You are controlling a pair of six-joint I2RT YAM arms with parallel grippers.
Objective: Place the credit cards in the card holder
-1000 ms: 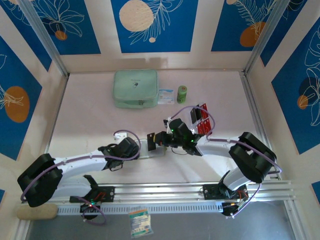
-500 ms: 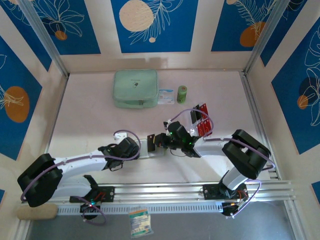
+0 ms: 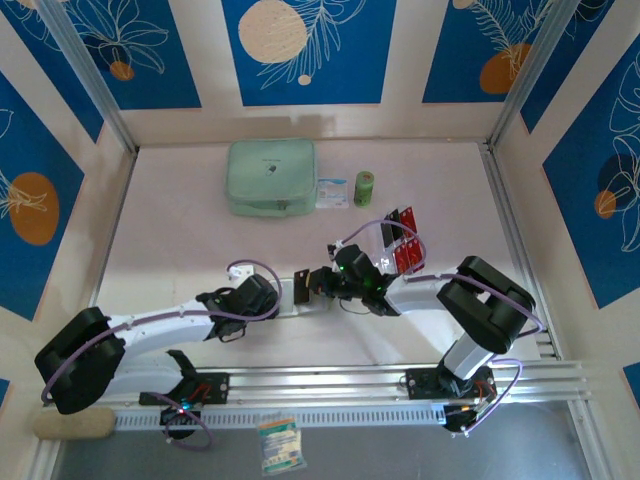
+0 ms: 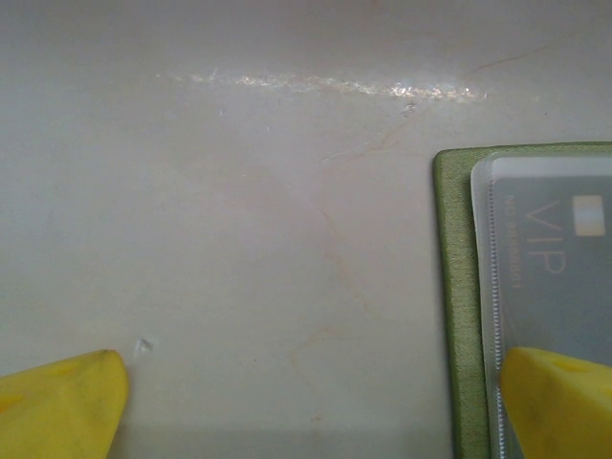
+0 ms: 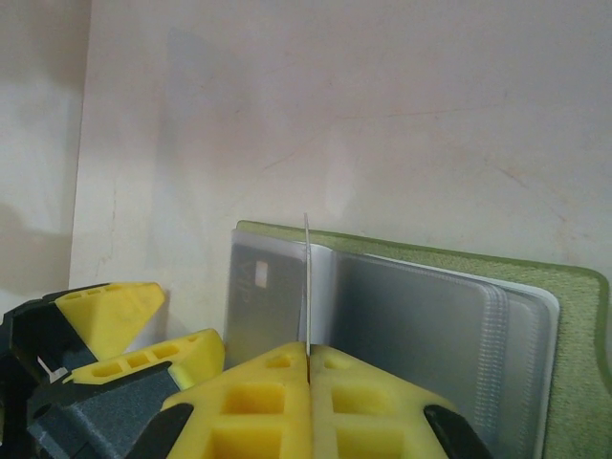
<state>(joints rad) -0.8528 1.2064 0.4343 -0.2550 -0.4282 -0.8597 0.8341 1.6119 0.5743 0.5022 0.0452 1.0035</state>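
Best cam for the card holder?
Right wrist: card holder lies open, sleeves visible, right gripper pinching a card edge-on. Left wrist: one green edge, a sleeved VIP card. Top external: tiny, largely covered.

The wallet (image 4: 457,287) and its sleeved card (image 4: 550,277) run off the left wrist view's right and bottom edges, small print blurred. The upright card (image 5: 307,277) stands edge-on, face unseen. The packet (image 3: 279,445) label is too small to read.

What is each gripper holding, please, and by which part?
The right gripper pinches a thin sheet, card or sleeve, seen edge-on, by its near edge. The left gripper holds nothing.
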